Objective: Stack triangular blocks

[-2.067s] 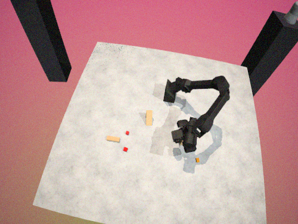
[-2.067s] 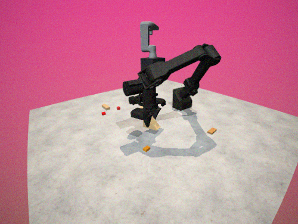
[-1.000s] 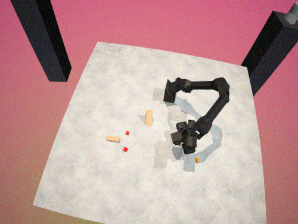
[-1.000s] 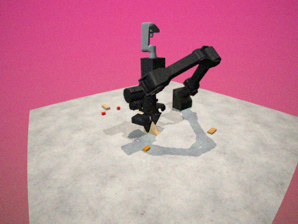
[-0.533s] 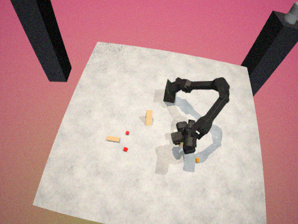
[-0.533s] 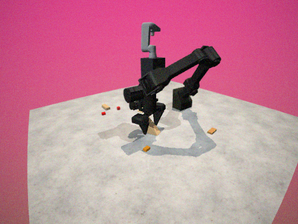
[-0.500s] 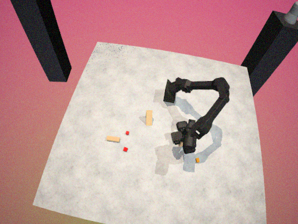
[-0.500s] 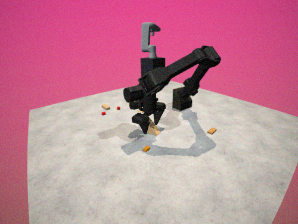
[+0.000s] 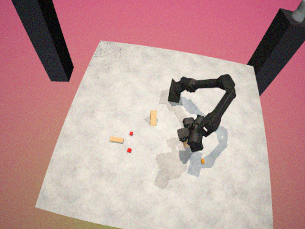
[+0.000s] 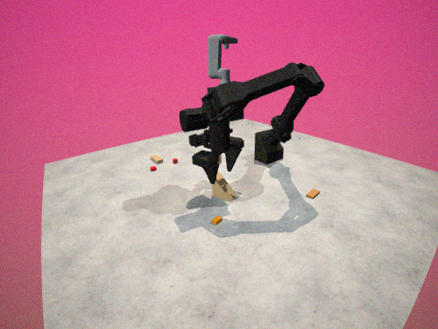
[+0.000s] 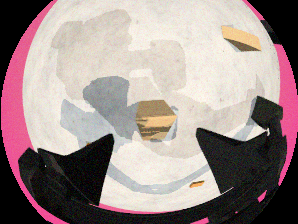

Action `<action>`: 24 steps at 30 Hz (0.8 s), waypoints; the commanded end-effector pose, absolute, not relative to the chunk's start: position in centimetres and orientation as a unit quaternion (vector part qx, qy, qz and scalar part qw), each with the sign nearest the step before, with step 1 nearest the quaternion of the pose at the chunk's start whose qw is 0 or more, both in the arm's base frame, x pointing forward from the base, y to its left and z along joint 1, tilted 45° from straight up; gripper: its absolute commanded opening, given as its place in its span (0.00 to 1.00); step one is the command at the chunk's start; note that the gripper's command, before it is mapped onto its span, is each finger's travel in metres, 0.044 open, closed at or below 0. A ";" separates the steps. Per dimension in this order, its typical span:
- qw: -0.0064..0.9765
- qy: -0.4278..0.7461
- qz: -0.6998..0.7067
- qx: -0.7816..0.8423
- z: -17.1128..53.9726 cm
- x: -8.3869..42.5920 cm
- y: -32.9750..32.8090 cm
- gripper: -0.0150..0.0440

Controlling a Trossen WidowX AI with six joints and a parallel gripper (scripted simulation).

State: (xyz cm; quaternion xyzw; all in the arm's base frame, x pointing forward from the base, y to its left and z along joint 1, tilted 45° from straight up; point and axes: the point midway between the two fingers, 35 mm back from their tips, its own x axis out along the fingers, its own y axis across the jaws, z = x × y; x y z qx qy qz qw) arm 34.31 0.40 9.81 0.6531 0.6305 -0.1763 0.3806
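One triangular block [image 9: 185, 144] [image 10: 222, 189] [image 11: 156, 120] rests on the table below the hand, mostly hidden by it in the top view. In the exterior view a slanting face descends to the right, partly in shadow. My gripper [image 10: 222, 177] [image 11: 156, 135] is open and empty, its fingertips apart above this block. The other triangular block [image 9: 153, 118] [image 11: 242, 38] lies apart from it, toward the upper right in the wrist view. In the exterior view it is mostly hidden behind the hand. The two blocks do not touch.
A tan bar [image 9: 116, 139] [image 10: 156, 159] lies near two red cubes [image 9: 131, 133] [image 9: 129, 150] [image 10: 152, 168] [image 10: 175, 161]. One small orange block [image 9: 202, 161] [image 10: 216, 220] lies near the hand; another orange block [image 10: 313, 193] lies right in the exterior view. The arm base [image 10: 268, 148] stands behind.
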 end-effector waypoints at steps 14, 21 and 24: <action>0.643 0.629 0.227 0.373 9.6 34.2 -1.6 1.00; 0.705 0.549 0.385 0.231 9.7 34.2 -2.6 1.00; 0.718 0.518 0.427 0.185 9.7 34.3 -2.8 1.00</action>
